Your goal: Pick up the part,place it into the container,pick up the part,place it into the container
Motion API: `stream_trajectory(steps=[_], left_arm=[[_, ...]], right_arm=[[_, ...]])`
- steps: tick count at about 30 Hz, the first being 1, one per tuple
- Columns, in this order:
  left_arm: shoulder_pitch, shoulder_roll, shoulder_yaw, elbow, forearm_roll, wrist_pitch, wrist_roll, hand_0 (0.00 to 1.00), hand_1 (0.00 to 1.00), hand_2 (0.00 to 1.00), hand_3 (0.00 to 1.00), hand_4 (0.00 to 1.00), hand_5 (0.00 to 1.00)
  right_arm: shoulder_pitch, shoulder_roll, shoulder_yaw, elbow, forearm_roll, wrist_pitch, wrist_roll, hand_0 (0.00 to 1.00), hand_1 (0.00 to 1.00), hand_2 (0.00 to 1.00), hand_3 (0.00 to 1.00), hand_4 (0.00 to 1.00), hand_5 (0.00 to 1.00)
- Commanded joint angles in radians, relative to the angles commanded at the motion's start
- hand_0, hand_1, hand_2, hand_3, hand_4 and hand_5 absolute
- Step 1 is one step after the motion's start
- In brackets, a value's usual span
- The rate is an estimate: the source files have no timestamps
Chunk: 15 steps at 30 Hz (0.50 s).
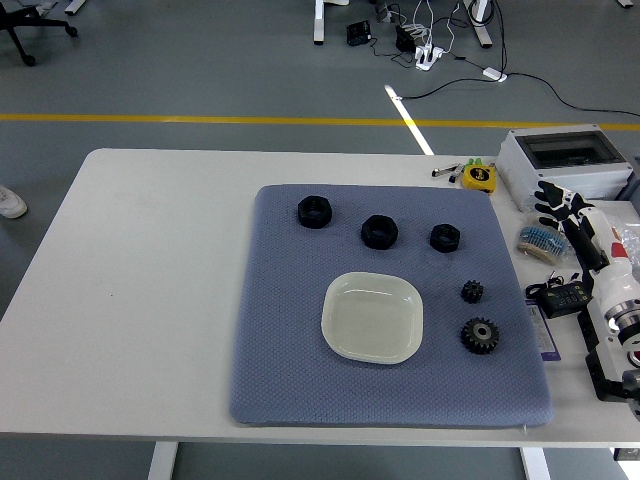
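Observation:
A white square dish [372,317], the container, sits empty on a blue-grey mat [290,350]. Three black nut-like parts lie across the mat's far side: left [314,211], middle [379,231] and right [445,237]. A small black gear [472,291] and a larger black gear [480,335] lie to the right of the dish. My right hand [556,200] is off the mat at the table's right edge, fingers spread and holding nothing. Its white forearm [610,280] runs back to the lower right. My left arm is out of view.
A grey electrical box [565,160] stands at the back right. A yellow tape measure [480,177] and markers [447,170] lie beside it. A blue-bristled item [540,242], a black adapter [562,297] and a purple card [537,335] lie right of the mat.

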State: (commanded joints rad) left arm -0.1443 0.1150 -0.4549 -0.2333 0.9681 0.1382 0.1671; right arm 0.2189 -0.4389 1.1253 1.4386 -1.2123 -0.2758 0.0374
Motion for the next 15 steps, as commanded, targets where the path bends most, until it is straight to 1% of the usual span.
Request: stream_trajectory(steps=[1,2,7,8,10,13,14,15], left_arm=[[0.0,0.0,0.0,0.0,0.0,0.0,0.0,0.699,0.652,0.677,0.582,0.675,0.631],[0.0,0.0,0.0,0.0,0.0,-0.001,0.0,0.7,0.652,0.676,0.581,0.677,0.633],[0.0,0.001,0.014,0.001,-0.021,0.004,-0.005,0.7,0.652,0.676,0.581,0.677,0.633],[0.0,0.002,0.021,0.001,-0.029,0.006,-0.007,0.699,0.651,0.676,0.581,0.677,0.633],[0.0,0.002,0.029,0.003,-0.041,0.01,-0.01,0.699,0.651,0.676,0.581,0.677,0.633],[0.004,0.002,0.041,0.006,-0.065,0.017,-0.015,0.699,0.651,0.676,0.581,0.677,0.633],[0.005,0.002,0.045,0.007,-0.073,0.02,-0.017,0.7,0.651,0.676,0.581,0.675,0.631],[0.006,0.003,0.048,0.007,-0.077,0.021,-0.018,0.7,0.651,0.676,0.581,0.675,0.631]], right_arm=[[-0.001,-0.004,0.002,0.005,-0.02,0.014,-0.006,0.78,0.788,0.802,0.808,0.998,0.714],[-0.001,-0.007,0.003,0.008,-0.039,0.027,-0.01,0.691,0.721,0.764,0.783,0.998,0.509],[-0.004,-0.057,0.015,0.074,-0.247,0.157,-0.043,0.691,0.721,0.764,0.783,0.998,0.509],[-0.005,-0.073,0.018,0.097,-0.292,0.192,-0.053,0.622,0.665,0.717,0.739,0.998,0.44],[-0.008,-0.095,0.017,0.132,-0.377,0.243,-0.066,0.622,0.665,0.717,0.739,0.998,0.44],[-0.021,-0.119,0.005,0.172,-0.501,0.294,-0.076,0.622,0.665,0.717,0.739,0.998,0.44],[-0.026,-0.124,-0.001,0.182,-0.546,0.305,-0.078,0.566,0.642,0.7,0.718,0.998,0.397],[-0.028,-0.127,-0.006,0.188,-0.585,0.311,-0.08,0.566,0.642,0.7,0.718,0.998,0.397]])
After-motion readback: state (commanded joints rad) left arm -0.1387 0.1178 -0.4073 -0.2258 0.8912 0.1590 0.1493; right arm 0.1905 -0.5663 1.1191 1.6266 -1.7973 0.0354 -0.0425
